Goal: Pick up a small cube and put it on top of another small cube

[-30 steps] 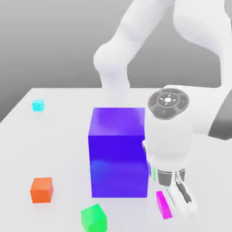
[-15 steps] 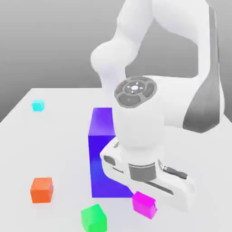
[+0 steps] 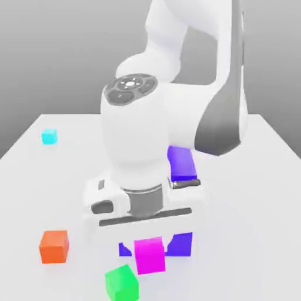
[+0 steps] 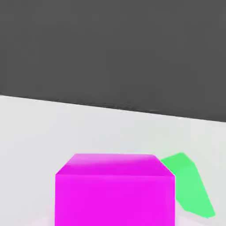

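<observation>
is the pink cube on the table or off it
Off it: the pink cube hangs under the gripper, above the green cube, not yet set down.

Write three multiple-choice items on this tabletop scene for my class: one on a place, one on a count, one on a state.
1. Which small cube lies nearest the magenta cube?
A. green
B. orange
C. cyan

2. How many small cubes are in the exterior view?
A. two
B. four
C. six

3. The magenta cube is
A. lifted beneath the pincer
B. stacked on the orange cube
C. lying at the table's far edge

Key: 1 A, the green cube sits just below it; 2 B, magenta, green, orange, cyan; 3 A, it hangs under the hand, clear of the table.
</observation>
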